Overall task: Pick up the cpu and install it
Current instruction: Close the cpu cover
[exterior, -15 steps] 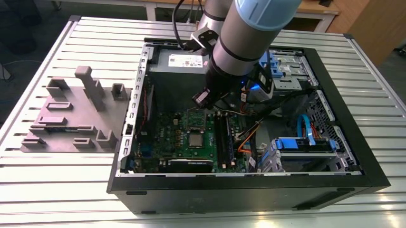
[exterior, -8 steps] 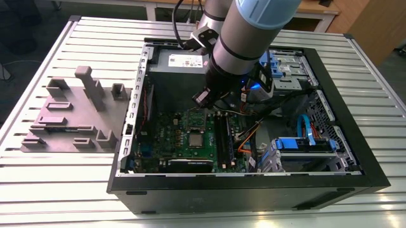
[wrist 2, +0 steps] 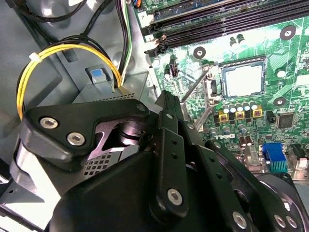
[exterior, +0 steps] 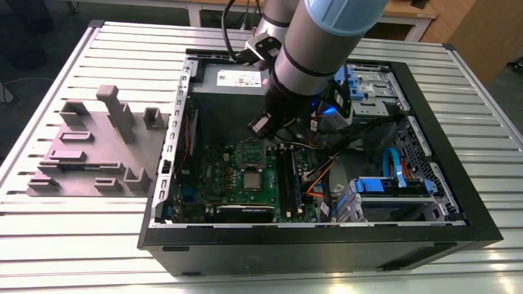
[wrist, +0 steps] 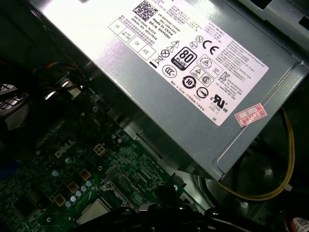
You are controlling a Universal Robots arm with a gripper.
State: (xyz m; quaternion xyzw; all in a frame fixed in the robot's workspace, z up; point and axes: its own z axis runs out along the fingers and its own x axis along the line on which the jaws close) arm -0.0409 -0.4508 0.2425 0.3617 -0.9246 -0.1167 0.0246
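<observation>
- Computer case (exterior: pixel 457 236), an open black metal tower lying on its side on the white slatted metal table (exterior: pixel 98 245), holds everything the work concerns
- Inside it, a green motherboard (exterior: pixel 217 177) lies flat on the case floor, toward the exterior view's left
- The cpu (exterior: pixel 252 179), a small square chip with a silver-grey metal top, sits in the socket at the middle of that board; in the second wrist view it (wrist 2: pixel 244 80) lies flat inside the socket frame, with the thin metal retention lever (wrist 2: pixel 193 87) just beside it
- A large grey metal power supply box with a white label (exterior: pixel 239 78) fills the far corner of the case, and it (wrist: pixel 193 72) stands right next to the board in the first wrist view
- Blue plastic drive brackets (exterior: pixel 391 185) occupy the bay on the exterior view's right, with orange and blue cables near them
- The black gripper (exterior: pixel 263 124) hangs inside the case above the board, between the power supply and the socket, apart from the chip; its fingers are closed on nothing
- A grey plastic fixture with upright blocks (exterior: pixel 94 147) rests on the table outside the case, on the exterior view's left
</observation>
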